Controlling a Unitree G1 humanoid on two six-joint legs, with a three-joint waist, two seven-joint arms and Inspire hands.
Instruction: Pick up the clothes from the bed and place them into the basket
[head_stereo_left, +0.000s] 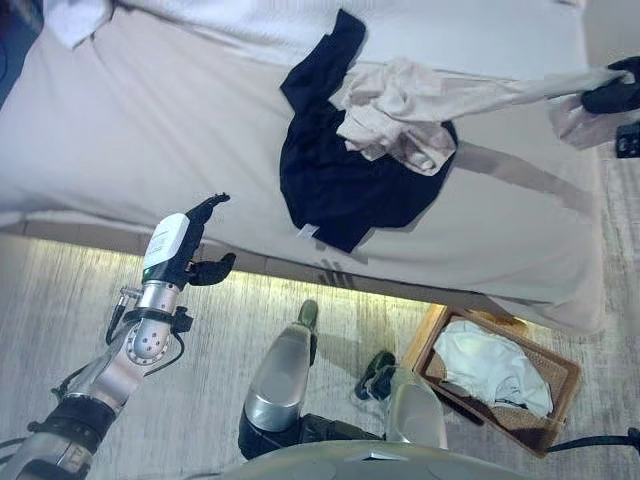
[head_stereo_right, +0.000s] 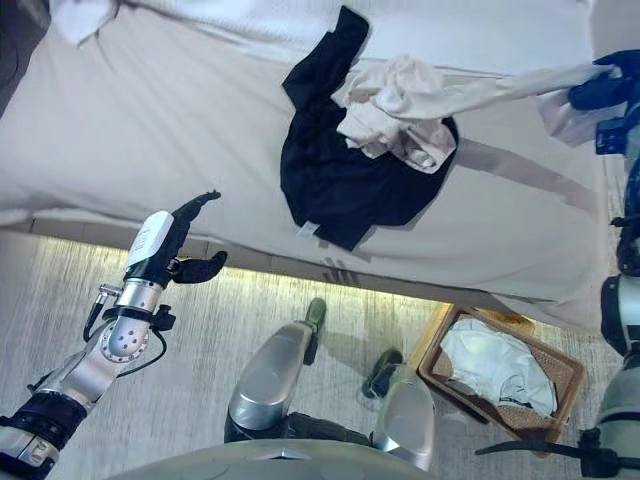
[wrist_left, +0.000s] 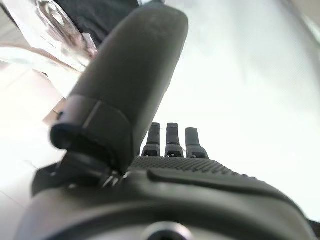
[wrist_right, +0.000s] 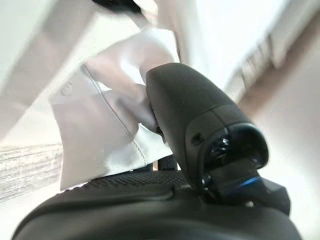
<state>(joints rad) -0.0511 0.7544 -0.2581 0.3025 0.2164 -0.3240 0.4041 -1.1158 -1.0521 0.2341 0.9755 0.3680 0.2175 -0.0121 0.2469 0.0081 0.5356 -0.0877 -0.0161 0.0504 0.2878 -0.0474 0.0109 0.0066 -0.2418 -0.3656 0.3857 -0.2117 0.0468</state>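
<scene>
— Where are the clothes?
— A black garment (head_stereo_left: 335, 175) lies on the bed (head_stereo_left: 150, 120) with a cream shirt (head_stereo_left: 400, 115) on it. The right hand (head_stereo_left: 612, 90) has its fingers clamped on that shirt's sleeve (wrist_right: 107, 115).
— And the rest?
— The left hand (head_stereo_left: 190, 250) hovers by the bed's edge, fingers straight and apart. The basket (head_stereo_left: 560, 385) on the floor holds a white garment (head_stereo_left: 495, 370).

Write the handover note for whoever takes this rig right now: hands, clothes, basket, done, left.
Right hand: shut on the cuff of the pale beige long-sleeved shirt, its sleeve pulled taut off the bed's right side.
Left hand: open, empty, hovering at the front edge of the grey bed.
Black garment: lying on the bed, partly under the shirt.
Done: one white garment lies in the brown wicker basket on the floor.
Left: carry the shirt to the basket, then fetch the black garment.
</scene>
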